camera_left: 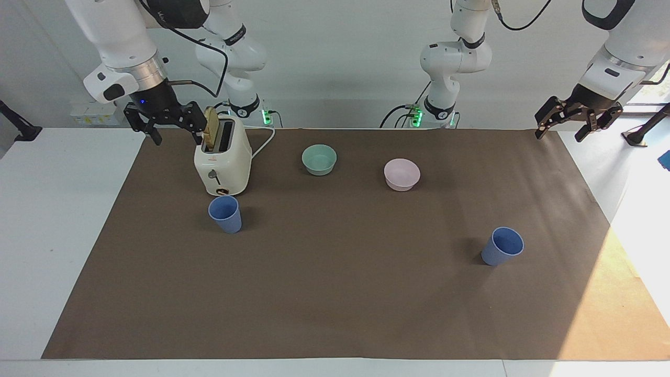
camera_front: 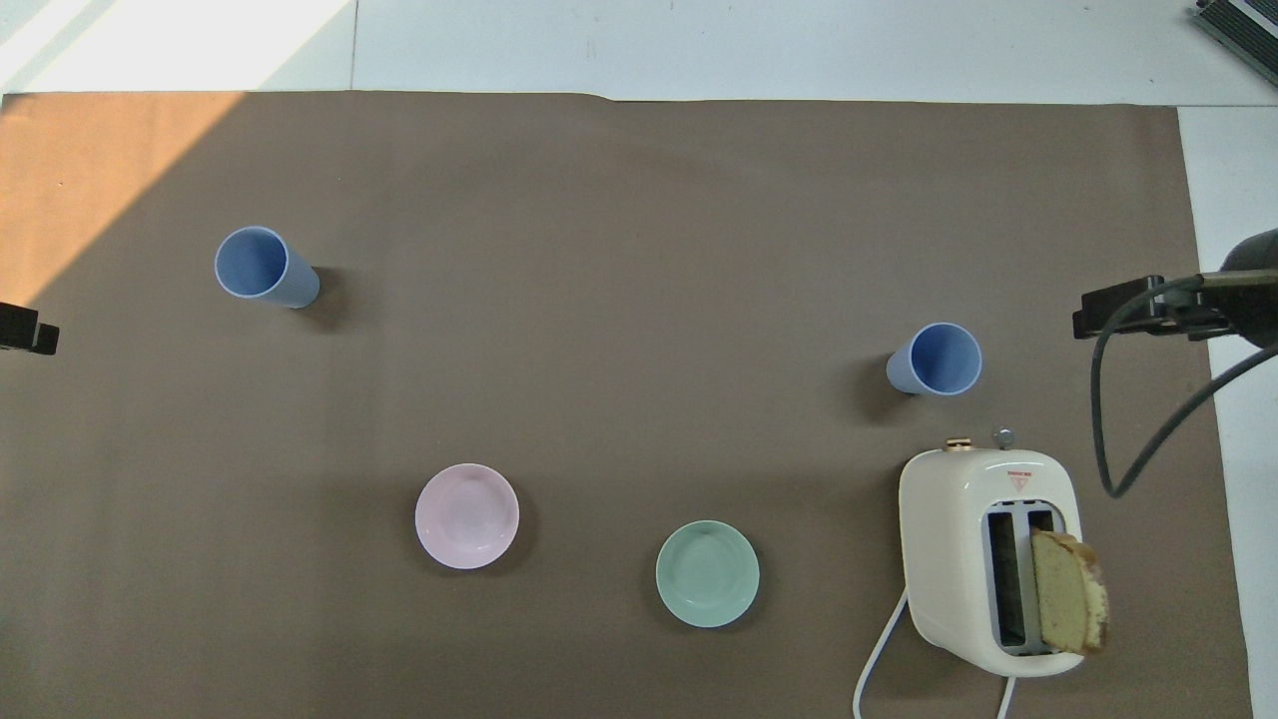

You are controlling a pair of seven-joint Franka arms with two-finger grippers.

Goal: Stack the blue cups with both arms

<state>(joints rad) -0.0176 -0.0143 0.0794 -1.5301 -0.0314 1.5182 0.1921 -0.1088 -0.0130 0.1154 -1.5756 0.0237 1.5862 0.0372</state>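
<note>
- One blue cup [camera_left: 225,213] stood upright just beside the toaster [camera_left: 223,162], farther from the robots than it.
- The other blue cup [camera_left: 503,245] stood well apart, toward the left arm's end of the worktop [camera_left: 335,293].
- The right gripper [camera_left: 165,125] hung with fingers apart beside the toaster; overhead it was cut off at the frame edge.
- The left gripper [camera_left: 573,122] hung with fingers apart over the mat's corner; overhead only a black tip showed.
</note>
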